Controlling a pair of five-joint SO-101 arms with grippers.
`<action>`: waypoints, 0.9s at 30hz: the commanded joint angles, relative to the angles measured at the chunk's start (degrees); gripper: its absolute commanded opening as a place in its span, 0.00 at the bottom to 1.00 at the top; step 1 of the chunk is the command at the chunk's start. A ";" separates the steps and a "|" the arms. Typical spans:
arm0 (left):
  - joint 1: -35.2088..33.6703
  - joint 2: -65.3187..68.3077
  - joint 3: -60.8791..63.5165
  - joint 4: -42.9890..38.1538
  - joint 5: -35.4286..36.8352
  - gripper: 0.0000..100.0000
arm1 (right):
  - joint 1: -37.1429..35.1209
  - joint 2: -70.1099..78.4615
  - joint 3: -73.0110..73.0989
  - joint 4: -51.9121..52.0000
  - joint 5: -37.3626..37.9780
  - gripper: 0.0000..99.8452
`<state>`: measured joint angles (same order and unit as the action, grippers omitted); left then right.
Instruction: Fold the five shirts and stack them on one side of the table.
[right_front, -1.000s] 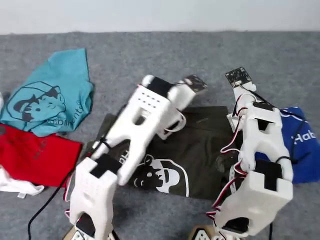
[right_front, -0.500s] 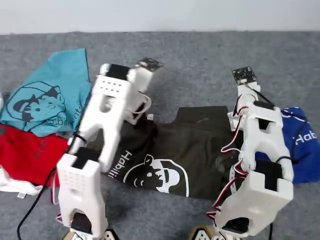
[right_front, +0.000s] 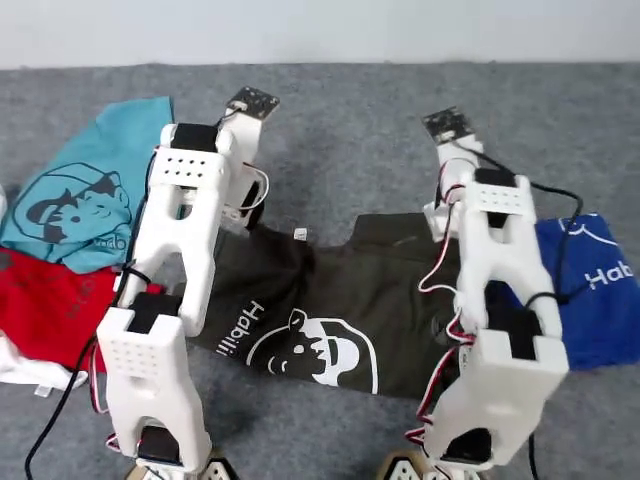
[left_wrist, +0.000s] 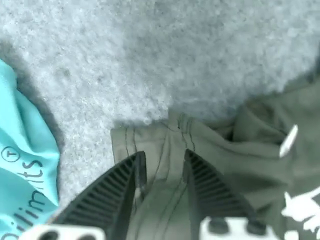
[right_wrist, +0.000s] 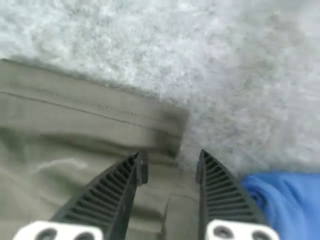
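Grey felt table (right_front: 350, 110): the olive shirt (right_front: 390, 300) lies spread print-up at the middle, between the two arms. A teal shirt (right_front: 90, 190), red shirt (right_front: 50, 310) and white shirt (right_front: 25, 372) are heaped at the left side, and a blue shirt (right_front: 590, 290) lies at the right. The left gripper (left_wrist: 161, 167) is part open over the olive shirt near a sleeve corner. The right gripper (right_wrist: 169, 170) has its fingers spread, straddling the olive shirt's hem near its corner, close to the blue shirt.
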<state>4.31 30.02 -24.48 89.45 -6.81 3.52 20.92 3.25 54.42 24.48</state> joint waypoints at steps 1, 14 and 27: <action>-0.79 1.49 -1.10 -1.23 1.67 0.13 | -0.31 1.71 -2.11 -2.68 -0.35 0.17; -0.44 22.33 -19.56 0.00 1.85 0.13 | -0.13 5.85 -3.16 -8.22 1.85 0.02; 0.62 25.76 -36.35 11.16 1.93 0.14 | -0.13 6.29 -3.08 -7.43 1.85 0.01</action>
<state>4.31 56.31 -59.74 99.12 -5.49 3.60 27.60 2.02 46.86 25.71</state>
